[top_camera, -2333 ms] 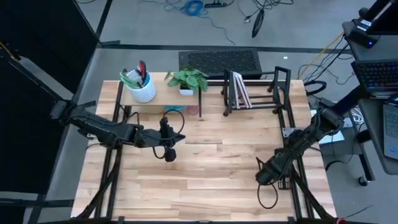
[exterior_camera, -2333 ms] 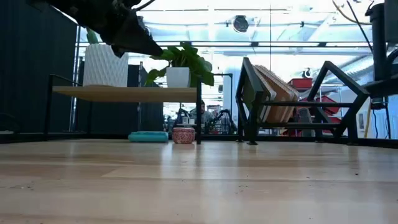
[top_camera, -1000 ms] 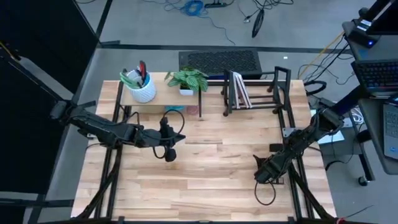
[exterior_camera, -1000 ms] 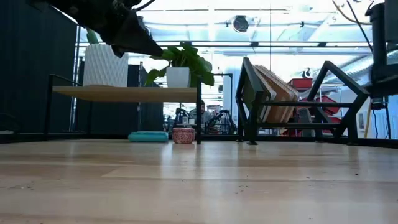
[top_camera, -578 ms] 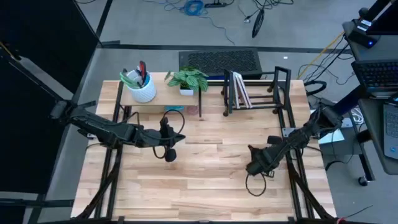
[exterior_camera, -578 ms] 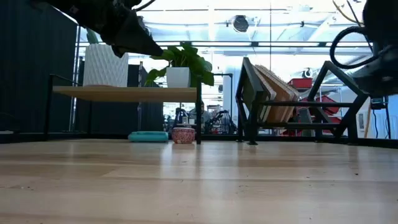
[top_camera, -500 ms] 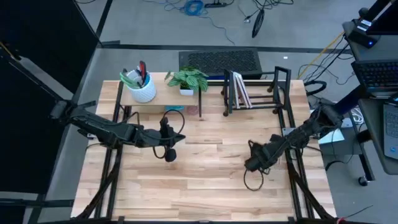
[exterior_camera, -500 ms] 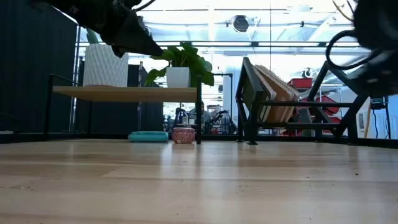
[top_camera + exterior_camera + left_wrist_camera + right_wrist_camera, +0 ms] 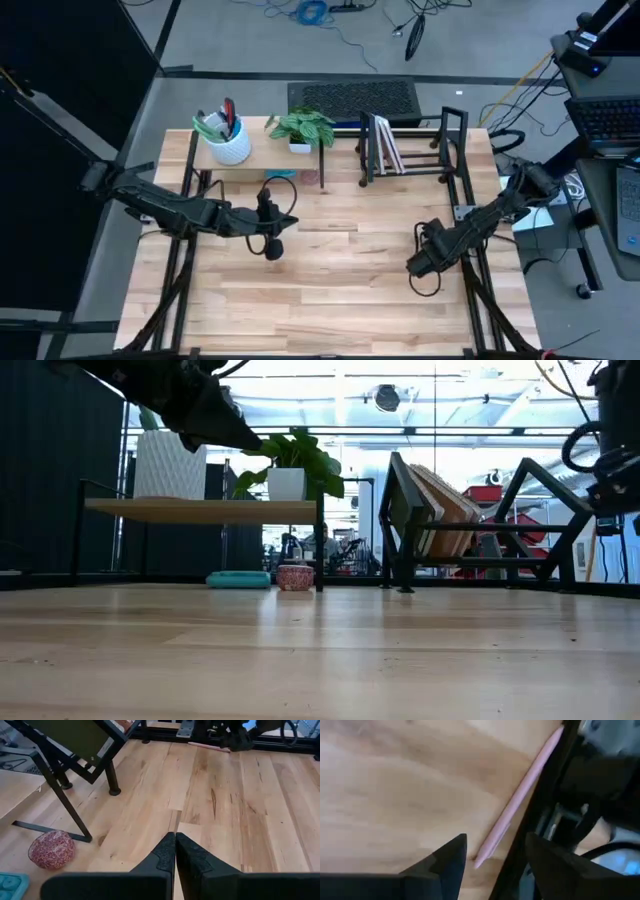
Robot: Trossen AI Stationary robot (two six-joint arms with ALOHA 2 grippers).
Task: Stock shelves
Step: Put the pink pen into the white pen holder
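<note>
The pale-wood shelf (image 9: 262, 148) stands at the table's far left and bears a white pot (image 9: 228, 140) and a potted plant (image 9: 303, 128). The black rack (image 9: 425, 150) beside it holds several books (image 9: 385, 145) leaning upright. A thin pink stick (image 9: 520, 795) lies on the table along the black frame at the right edge. My right gripper (image 9: 495, 852) is open and low over it, with the stick's near end between its fingers, clear of them. My left gripper (image 9: 175, 847) is shut and empty, raised over the table's middle (image 9: 272, 238).
A red speckled bowl (image 9: 51, 849) and a flat teal thing (image 9: 238, 579) lie on the table under the wood shelf. Bare tabletop (image 9: 340, 290) spreads between the two arms and toward the near edge.
My right gripper has swung a little toward the table's left and far edges, then back toward the right edge, staying low over the table. My left arm has kept still.
</note>
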